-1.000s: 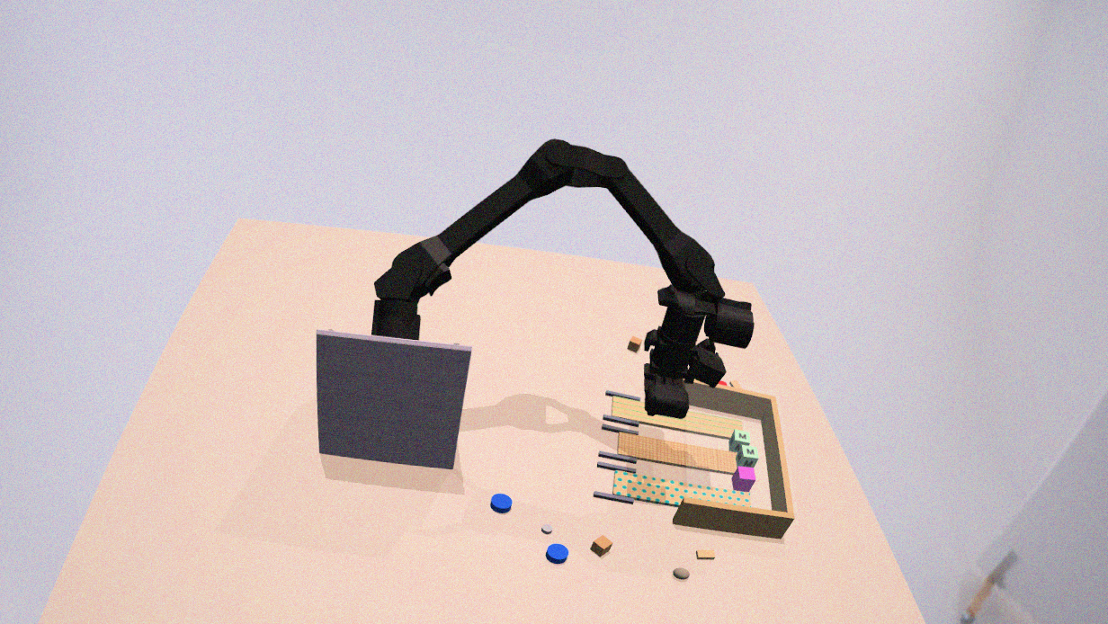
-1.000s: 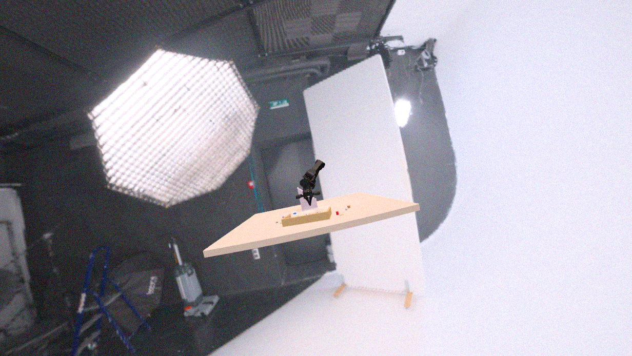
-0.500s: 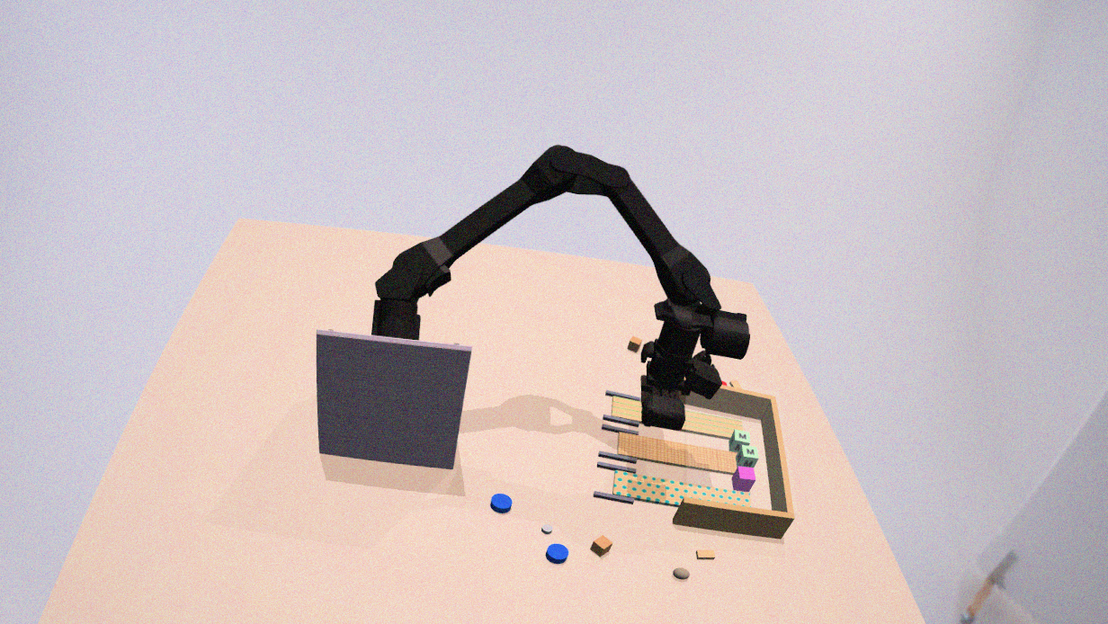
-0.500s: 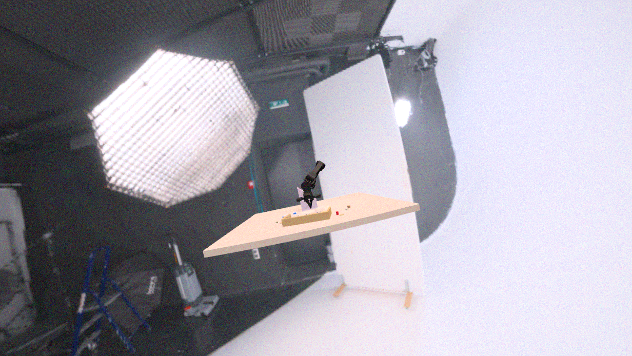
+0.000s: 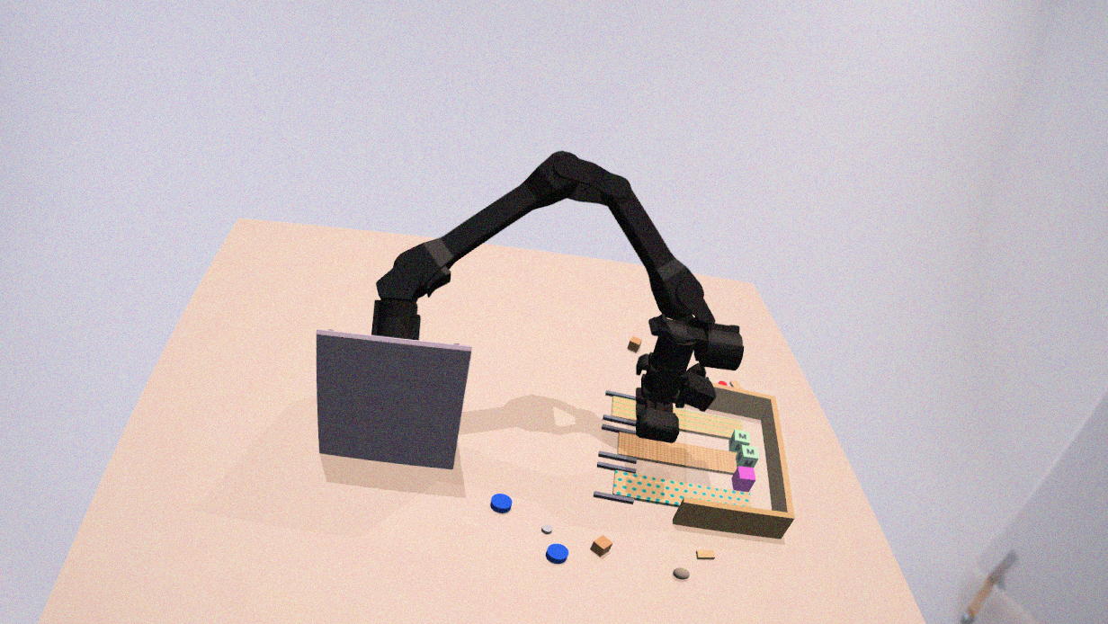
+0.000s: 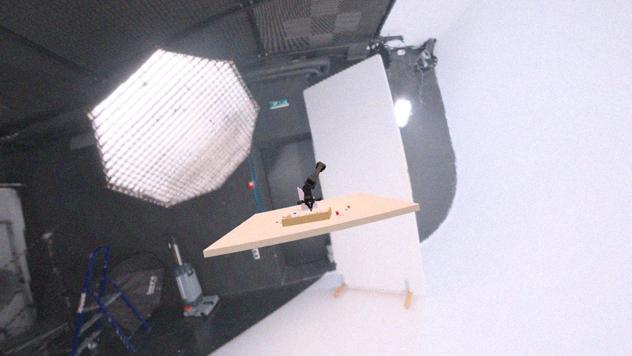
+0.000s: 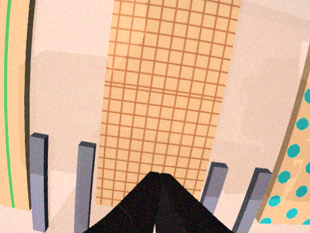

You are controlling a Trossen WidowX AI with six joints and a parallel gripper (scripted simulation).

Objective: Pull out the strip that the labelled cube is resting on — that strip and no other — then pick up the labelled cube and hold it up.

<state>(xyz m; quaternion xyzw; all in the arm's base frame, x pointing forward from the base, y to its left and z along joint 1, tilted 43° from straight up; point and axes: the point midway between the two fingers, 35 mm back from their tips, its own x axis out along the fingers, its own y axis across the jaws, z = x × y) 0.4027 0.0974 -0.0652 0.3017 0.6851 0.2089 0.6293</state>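
Note:
Three strips lie side by side inside a tan U-shaped frame: a green-lined strip, a grid strip and a teal-dotted strip. At their far ends stand two green lettered cubes and a magenta cube; the nearer green cube sits on the grid strip. My gripper is shut with nothing between its fingers. Its tips are low over the near end of the grid strip. The cubes are out of the wrist view.
Grey posts flank the strip ends. A grey upright panel stands to the left. Blue discs, small brown cubes and a grey pebble lie on the table.

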